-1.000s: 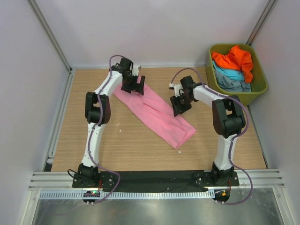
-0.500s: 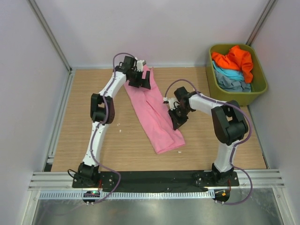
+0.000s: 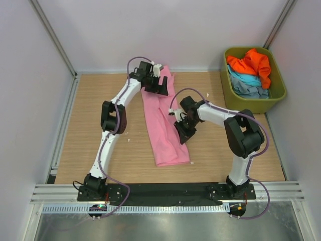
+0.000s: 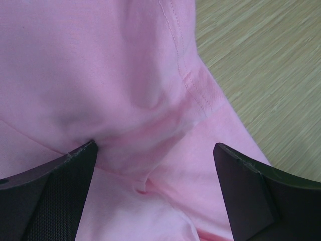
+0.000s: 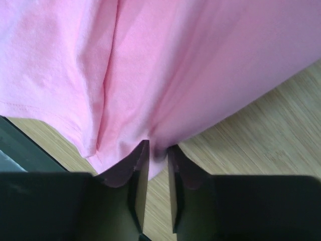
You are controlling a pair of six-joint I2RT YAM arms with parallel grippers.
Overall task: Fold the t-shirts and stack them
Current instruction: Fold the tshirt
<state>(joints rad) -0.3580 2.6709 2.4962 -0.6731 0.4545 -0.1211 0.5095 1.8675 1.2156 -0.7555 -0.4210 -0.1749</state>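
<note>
Early stage. Pink t-shirt (image 3: pixel 163 128) lies on the worktop (image 3: pixel 90 125) as a long narrow strip, not yet folded short; no stack. Orange tee (image 3: pixel 251 63), light blue tee (image 3: pixel 246 79) and grey-blue tee (image 3: pixel 251 90) sit in the green tub (image 3: pixel 256 105). Left gripper (image 3: pixel 159 86) reaches to the strip's far end, jaws wide apart over the fabric. Right gripper (image 3: pixel 181 131) is low at the strip's right edge, mid-length, jaws slightly open at the pink fabric.

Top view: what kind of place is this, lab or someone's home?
Most likely a lab robot test cell, not a home: plain white panel walls in metal framing, a left arm and right arm mounted by an aluminium rail, and one pink t-shirt on a wooden tabletop.
</note>
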